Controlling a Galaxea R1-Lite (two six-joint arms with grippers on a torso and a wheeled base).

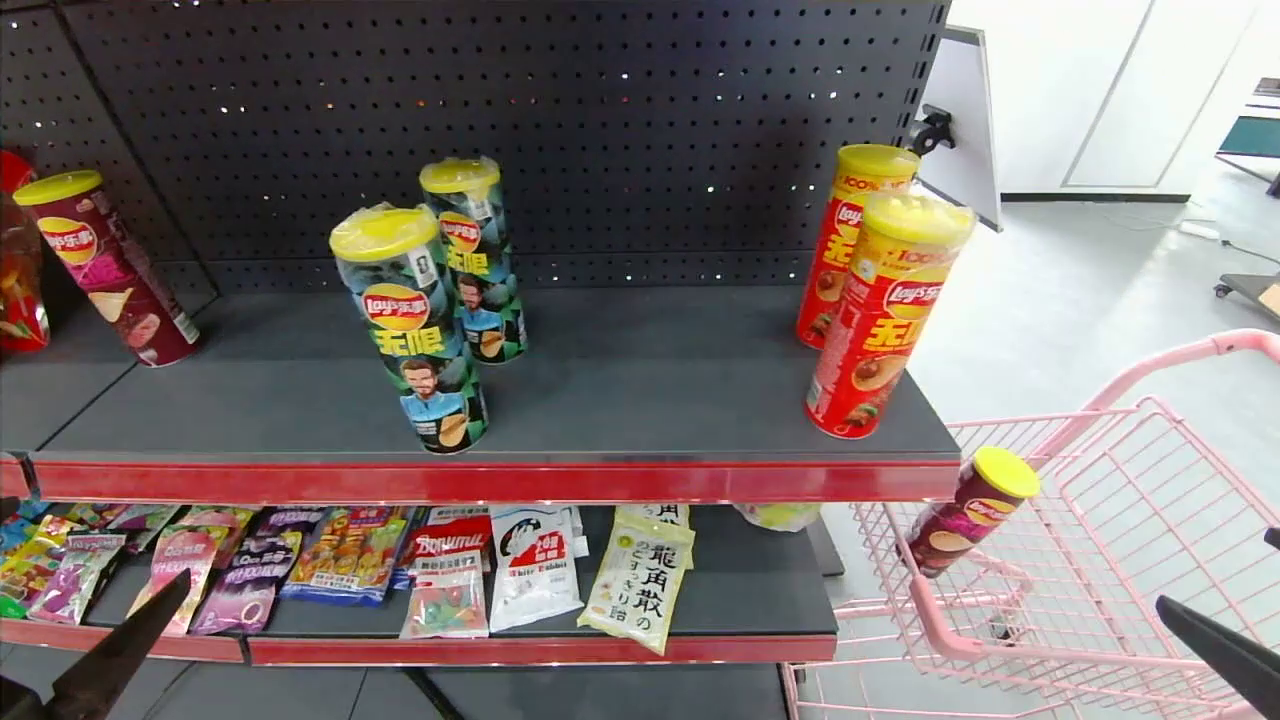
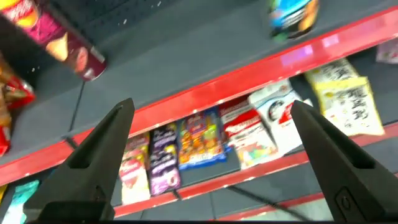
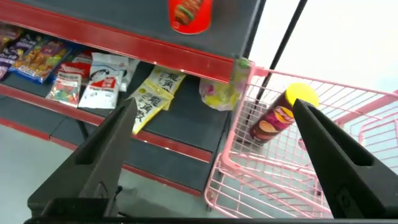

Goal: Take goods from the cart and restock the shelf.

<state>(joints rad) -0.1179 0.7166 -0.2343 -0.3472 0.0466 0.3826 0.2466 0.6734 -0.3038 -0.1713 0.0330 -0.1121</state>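
A maroon chip can with a yellow lid [image 1: 968, 511] leans tilted inside the pink wire cart [image 1: 1150, 370] at the right, also seen as the can [image 3: 277, 116] in the cart [image 3: 348, 168]. My right gripper [image 3: 214, 107] hangs open and empty, short of the cart and can; its finger [image 1: 1215, 640] shows low right. My left gripper [image 2: 211, 109] is open and empty in front of the lower shelf's snack bags [image 2: 199, 140]; its finger [image 1: 125, 635] shows low left. The upper shelf [image 1: 650, 400] holds upright cans.
On the upper shelf stand two green-black cans [image 1: 410, 330], two red cans [image 1: 885, 315] at the right end, and a maroon can [image 1: 105, 265] at the left. Bare shelf lies between the groups. Snack bags [image 1: 535, 565] fill the lower shelf [image 1: 540, 650].
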